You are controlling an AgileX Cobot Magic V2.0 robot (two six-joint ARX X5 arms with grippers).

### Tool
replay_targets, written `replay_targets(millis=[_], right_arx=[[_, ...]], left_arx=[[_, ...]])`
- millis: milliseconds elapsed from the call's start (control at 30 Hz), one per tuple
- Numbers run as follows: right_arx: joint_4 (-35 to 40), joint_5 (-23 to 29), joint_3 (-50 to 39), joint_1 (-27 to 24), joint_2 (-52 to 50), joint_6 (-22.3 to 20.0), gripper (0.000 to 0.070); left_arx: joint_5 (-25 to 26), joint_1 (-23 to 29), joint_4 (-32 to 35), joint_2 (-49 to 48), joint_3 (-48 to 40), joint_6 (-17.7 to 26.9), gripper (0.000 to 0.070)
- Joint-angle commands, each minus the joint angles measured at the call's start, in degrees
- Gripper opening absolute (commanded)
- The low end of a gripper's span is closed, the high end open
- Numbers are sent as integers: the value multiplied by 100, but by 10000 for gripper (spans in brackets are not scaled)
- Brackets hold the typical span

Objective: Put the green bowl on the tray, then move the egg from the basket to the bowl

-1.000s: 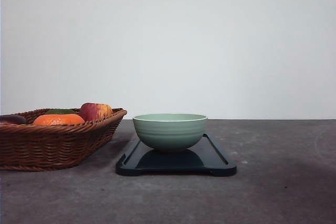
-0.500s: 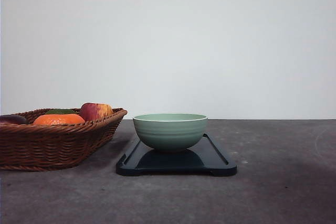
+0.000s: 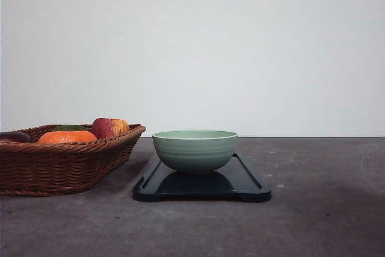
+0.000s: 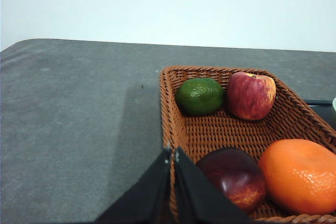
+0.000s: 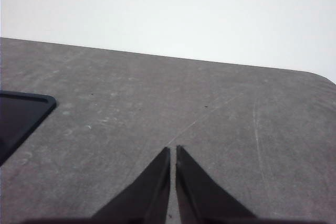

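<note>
The pale sage-green round ceramic bowl (image 3: 195, 150) sat upright on the flat, very dark blue-black rectangular tray (image 3: 249, 182), so the first half of the task looked done; the wide brown woven wicker basket (image 3: 66, 164) stood just beside the tray on the robot's left. In the left wrist view the left gripper (image 4: 172, 156) hung at the basket's near rim with its dark fingers pressed together, nothing between them; the right gripper (image 5: 172, 153) was likewise closed and empty above bare grey table (image 5: 210, 108), a corner of the tray at the edge of its view.

The small smooth reddish-brown egg (image 4: 234, 177) lay in the near part of the basket, touching the large orange fruit (image 4: 300, 174); the red-yellow apple (image 4: 251, 95) and the dark green round fruit (image 4: 200, 96) rested side by side toward the far wall.

The chief risk, as I judged it, was a mistaken pick: the egg and the apple shared a reddish tone, and a careless reach could take the wrong one; the egg's glossy, curved skin could also slip from narrow fingers, or roll against the orange fruit if nudged. The fingers would have to open before descending, or they would only push it. The basket's braided rim stood between gripper and egg, and the orange fruit crowded one side, leaving little room for a finger there; a drop from height into the ceramic bowl could crack the egg or shift the bowl on the tray.
</note>
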Motion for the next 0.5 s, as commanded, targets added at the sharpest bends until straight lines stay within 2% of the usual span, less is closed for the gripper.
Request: replay_targets(millis=[0,467], right_arx=[[61,4,-24,-13,0,-20,10],[61,4,-24,-13,0,-20,10]], left_arx=[[9,15,61,-9,-111,20,0],[9,15,61,-9,-111,20,0]])
